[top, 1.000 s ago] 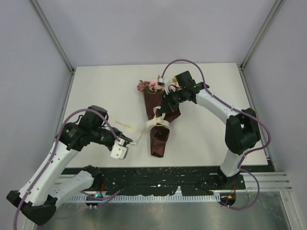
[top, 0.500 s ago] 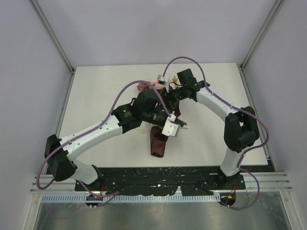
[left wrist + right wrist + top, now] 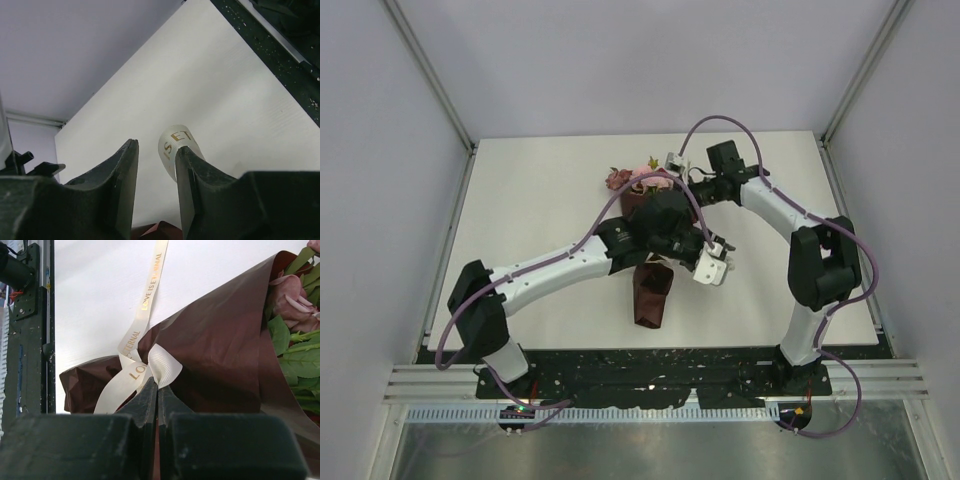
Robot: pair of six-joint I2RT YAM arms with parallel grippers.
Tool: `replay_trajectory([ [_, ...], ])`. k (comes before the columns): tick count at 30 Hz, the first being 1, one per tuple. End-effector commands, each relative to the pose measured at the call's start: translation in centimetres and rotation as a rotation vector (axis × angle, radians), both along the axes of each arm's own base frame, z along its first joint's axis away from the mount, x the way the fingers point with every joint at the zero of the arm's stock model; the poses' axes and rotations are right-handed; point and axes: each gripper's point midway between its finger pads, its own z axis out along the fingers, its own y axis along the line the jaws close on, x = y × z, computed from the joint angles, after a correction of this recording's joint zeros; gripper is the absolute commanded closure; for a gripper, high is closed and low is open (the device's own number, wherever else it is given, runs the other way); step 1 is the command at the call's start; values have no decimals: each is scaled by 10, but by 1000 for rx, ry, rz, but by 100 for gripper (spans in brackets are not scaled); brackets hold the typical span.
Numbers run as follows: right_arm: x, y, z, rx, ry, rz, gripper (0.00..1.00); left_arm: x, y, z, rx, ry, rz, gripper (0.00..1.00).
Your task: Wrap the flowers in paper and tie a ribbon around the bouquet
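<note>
**Asker:** Right wrist view first: how will the ribbon [image 3: 131, 371] handle?

**Me:** I judge it thin, limp and slick, likely to slip from a loose pinch. It is wound round the waist of the bouquet [image 3: 652, 295], which lies mid-table [image 3: 520, 220] between my arms. My right gripper [image 3: 158, 386] is pinched tight on a loop of it, against the paper [image 3: 220, 340].

**Asker:** And the paper?

**Me:** Glossy, light, probably easy to dent, so I'd hold ribbon, not cone. The flowers [image 3: 292, 295] look fragile; hands off those.

**Asker:** Your left?

**Me:** My left gripper [image 3: 156, 147] has its jaws apart, clamping nothing. The printed tail curls just beside one finger. I'd take it near the end, flat.
</note>
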Motion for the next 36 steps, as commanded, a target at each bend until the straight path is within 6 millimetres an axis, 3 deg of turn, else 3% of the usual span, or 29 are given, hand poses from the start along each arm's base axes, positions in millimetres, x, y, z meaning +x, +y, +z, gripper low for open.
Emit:
replay_trajectory([
  [1, -6, 5, 9, 51, -30, 58, 94, 2, 0, 34, -9, -16, 2, 60],
  [4, -9, 5, 7, 54, -25, 64, 95, -3, 1, 26, 72, -28, -14, 47],
  [5, -9, 4, 5, 54, -20, 64, 94, -11, 6, 16, 160, -61, -52, 48],
  [7, -11, 4, 4, 57, -14, 68, 94, -28, 14, 16, 247, -70, -144, 49],
  [11, -13, 3, 2, 61, -7, 74, 94, -32, 14, 24, 254, -64, -154, 44],
  [17, -14, 4, 0, 70, 3, 75, 94, -38, 1, 49, 180, -213, -232, 30],
  [19, -14, 3, -1, 69, 2, 73, 94, -44, 1, 48, 208, -253, -305, 28],
  [20, -15, 3, -1, 70, 4, 73, 94, -48, 1, 61, 208, -290, -339, 28],
  [22, -16, 4, -2, 74, 5, 75, 94, -52, 7, 63, 263, -354, -410, 27],
  [24, -17, 4, -3, 76, 10, 73, 95, -53, 9, 55, 327, -419, -474, 27],
  [36, -19, 4, -2, 90, 20, 62, 94, -44, 16, 65, 350, -709, -542, 26],
])
